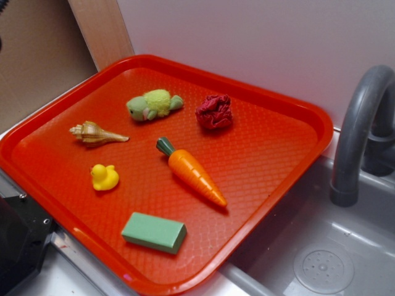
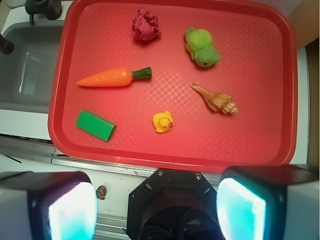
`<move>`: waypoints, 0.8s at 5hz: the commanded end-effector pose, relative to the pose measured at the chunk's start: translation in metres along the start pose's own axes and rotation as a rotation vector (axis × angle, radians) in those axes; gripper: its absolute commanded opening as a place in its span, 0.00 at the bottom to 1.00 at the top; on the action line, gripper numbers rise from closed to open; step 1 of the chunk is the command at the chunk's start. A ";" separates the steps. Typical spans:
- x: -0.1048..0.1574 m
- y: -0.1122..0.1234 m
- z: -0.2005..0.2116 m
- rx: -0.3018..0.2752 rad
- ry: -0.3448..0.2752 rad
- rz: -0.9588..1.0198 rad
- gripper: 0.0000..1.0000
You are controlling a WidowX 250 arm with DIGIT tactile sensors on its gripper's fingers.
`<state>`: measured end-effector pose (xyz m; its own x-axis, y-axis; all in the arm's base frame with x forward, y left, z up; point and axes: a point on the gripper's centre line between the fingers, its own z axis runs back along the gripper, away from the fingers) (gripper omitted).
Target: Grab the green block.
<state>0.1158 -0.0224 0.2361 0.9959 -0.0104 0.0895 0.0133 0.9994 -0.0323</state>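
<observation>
- One red tray point(image 1: 281, 126) holds six things in all, one of each kind, all lying apart from one another on its textured floor.
- One green block point(image 1: 153, 232) lies flat near the tray's edge, at about 6 o'clock in the exterior view; in the wrist view the green block point(image 2: 95, 125) sits toward 8 o'clock, in the tray's lower left corner.
- One toy carrot point(image 1: 190, 171) lies near the tray's middle, its orange tip pointing toward 4 o'clock in the exterior view and its green stub toward 10 o'clock; it is the block's nearest neighbour along with the duck.
- One yellow rubber duck point(image 1: 104, 177) sits at about 9 o'clock from the carrot, exterior view.
- One spiral seashell point(image 1: 97, 134) lies at 12 o'clock from the duck.
- One plush turtle point(image 1: 153, 105), light green and yellow, rests toward the tray's far side, at 11 o'clock from the carrot.
- One crumpled dark red ball point(image 1: 214, 111) sits at 3 o'clock from the turtle.
- One grey sink point(image 1: 321, 246) lies beside the tray, with one grey faucet point(image 1: 361, 123) arching over it.
- The hand point(image 2: 157, 207) hangs above the tray's near edge in the wrist view, its two fingers point(image 2: 72, 210) spread wide with nothing between them, well apart from the block.
</observation>
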 end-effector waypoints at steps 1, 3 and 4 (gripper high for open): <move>0.000 0.000 0.000 0.000 0.000 0.000 1.00; 0.030 -0.027 -0.005 0.012 -0.105 -0.373 1.00; 0.034 -0.047 -0.014 -0.002 -0.120 -0.592 1.00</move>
<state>0.1518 -0.0641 0.2214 0.8240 -0.5348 0.1870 0.5362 0.8427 0.0476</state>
